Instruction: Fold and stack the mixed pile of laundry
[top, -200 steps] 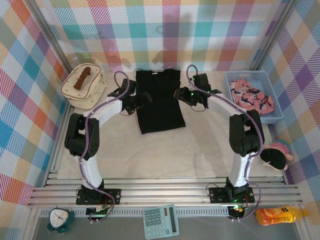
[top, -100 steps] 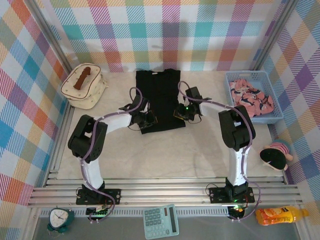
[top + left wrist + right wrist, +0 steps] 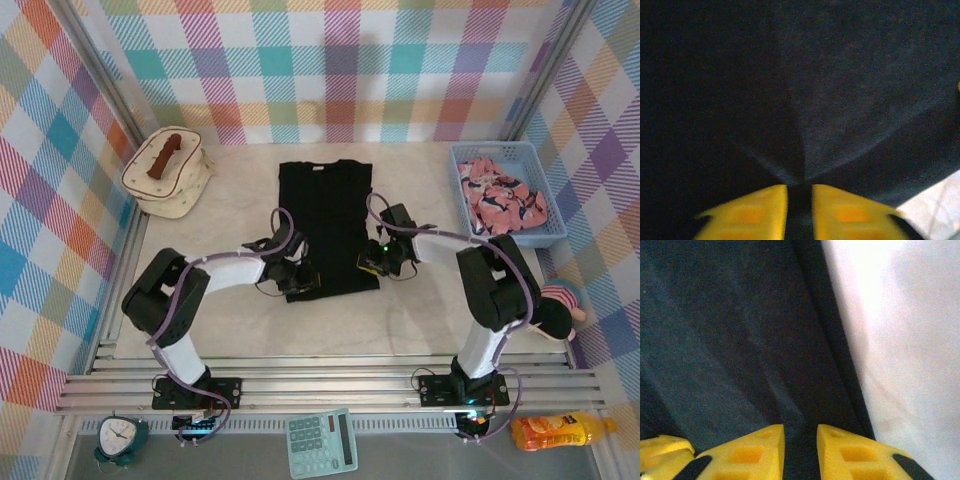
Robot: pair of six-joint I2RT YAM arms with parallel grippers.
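Tabletop (image 3: 400, 330): hands (image 3: 300, 284) (image 3: 372, 265) loose on black shirt (image 3: 325, 215)

My left gripper (image 3: 800, 192) has its two yellow fingers (image 3: 757, 212) drawn close together, with the black shirt (image 3: 790, 75) lying loose beneath the slim gap between them. From there, soft creases fan outward and away across the dark cloth, the sharpest one running straight up from the gap. Off to my right the shirt's edge slants across a pale bare patch of the table (image 3: 935, 205).
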